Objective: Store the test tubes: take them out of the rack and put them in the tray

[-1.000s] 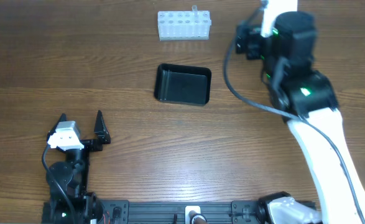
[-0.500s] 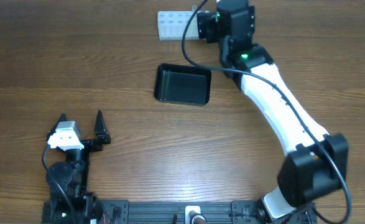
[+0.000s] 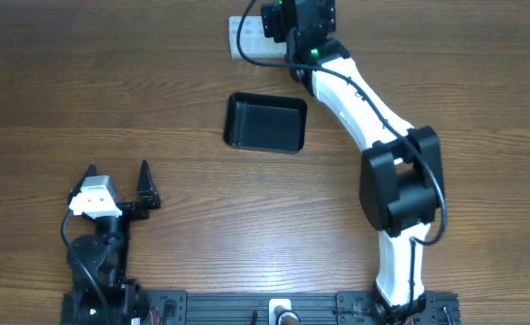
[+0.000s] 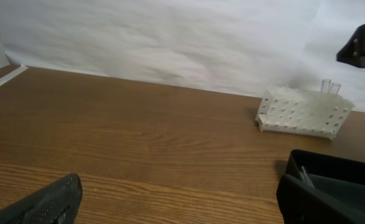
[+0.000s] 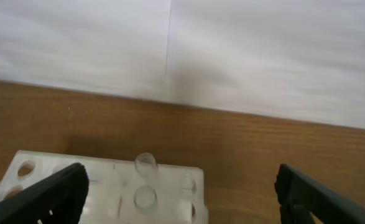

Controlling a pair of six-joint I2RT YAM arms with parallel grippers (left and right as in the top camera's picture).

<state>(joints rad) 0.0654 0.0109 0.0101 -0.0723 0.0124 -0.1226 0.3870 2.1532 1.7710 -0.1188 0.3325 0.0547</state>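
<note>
The white test tube rack (image 3: 244, 38) stands at the table's far edge, partly under my right arm. My right gripper (image 3: 274, 20) hovers over the rack's right end, open with nothing between its fingers. In the right wrist view the rack (image 5: 76, 186) lies below the open gripper (image 5: 179, 180), with two clear tubes (image 5: 145, 164) standing in its near end. From the left wrist view the rack (image 4: 301, 112) shows two tubes (image 4: 329, 87) sticking up. The black tray (image 3: 266, 123) sits just in front of the rack. My left gripper (image 3: 117, 171) stands open and empty near its base.
A white wall (image 4: 170, 37) rises right behind the rack. Bare wooden table (image 3: 111, 81) spreads left of the tray and between the tray and the left arm. The right arm's white links (image 3: 364, 99) stretch diagonally across the table's right side.
The right arm has swung left from the table's right side to over the rack's right end. The left arm has not moved.
</note>
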